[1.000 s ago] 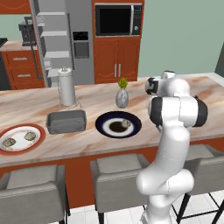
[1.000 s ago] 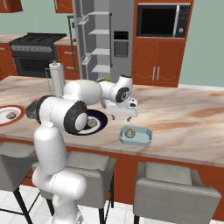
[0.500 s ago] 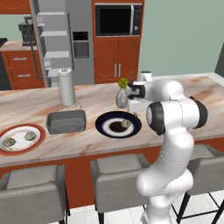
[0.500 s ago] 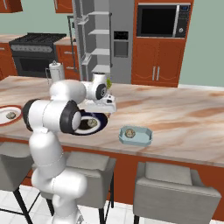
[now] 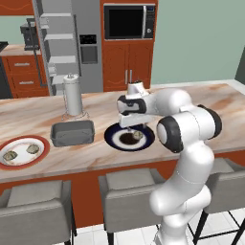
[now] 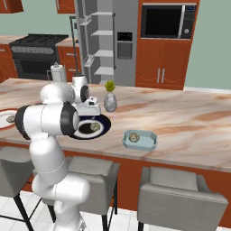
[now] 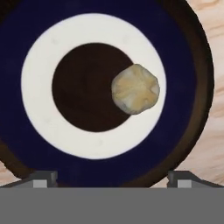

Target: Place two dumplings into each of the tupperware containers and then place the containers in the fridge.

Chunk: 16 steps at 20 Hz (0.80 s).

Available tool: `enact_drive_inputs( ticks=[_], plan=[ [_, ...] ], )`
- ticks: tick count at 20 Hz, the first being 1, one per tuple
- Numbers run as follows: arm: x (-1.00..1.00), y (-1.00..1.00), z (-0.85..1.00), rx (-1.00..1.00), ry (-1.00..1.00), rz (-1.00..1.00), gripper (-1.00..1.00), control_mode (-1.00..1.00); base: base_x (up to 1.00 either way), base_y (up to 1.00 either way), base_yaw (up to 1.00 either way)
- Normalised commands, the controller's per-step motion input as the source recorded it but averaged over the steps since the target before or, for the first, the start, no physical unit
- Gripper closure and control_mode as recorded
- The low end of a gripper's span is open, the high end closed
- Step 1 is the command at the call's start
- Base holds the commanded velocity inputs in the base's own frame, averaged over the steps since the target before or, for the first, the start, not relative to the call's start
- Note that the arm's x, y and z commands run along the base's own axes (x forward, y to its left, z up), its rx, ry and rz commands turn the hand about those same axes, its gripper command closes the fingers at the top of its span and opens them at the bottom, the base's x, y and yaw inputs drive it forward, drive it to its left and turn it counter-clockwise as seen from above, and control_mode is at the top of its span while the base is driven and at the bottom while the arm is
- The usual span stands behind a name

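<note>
Hand view: fingers (image 7: pixel 112 179) spread wide above the dumpling (image 7: pixel 135 89), likely soft, light; pinch its plump sides gently.

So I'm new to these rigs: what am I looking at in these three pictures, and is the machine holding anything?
It is a white robot arm in a rendered kitchen. Two pictures come from cameras behind it, left and right; the third looks down from its hand.

Its gripper hangs open and empty over a dark blue plate holding one dumpling.

Also on the counter:
- a dark grey tub, which looks empty
- a light blue tub with one dumpling inside
- a red-rimmed plate with two dumplings
- a paper towel roll
- a small vase

The fridge stands open behind.
</note>
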Motion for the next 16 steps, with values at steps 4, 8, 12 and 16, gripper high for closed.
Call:
enact_drive_inputs(
  ticks=[4,8,12,16],
  plan=[
    [0.11,0.76,0.00,-0.03,0.00,0.00,-1.00,-1.00,0.00,0.00,0.00],
    [0.22,0.23,-0.07,0.01,0.00,0.00,-1.00,-1.00,0.00,0.00,0.00],
    [0.23,-0.57,-0.19,0.03,0.00,0.00,-1.00,-1.00,0.00,0.00,0.00],
    [0.02,-0.70,-0.26,0.07,0.00,0.00,-1.00,-1.00,0.00,0.00,0.00]
  ],
)
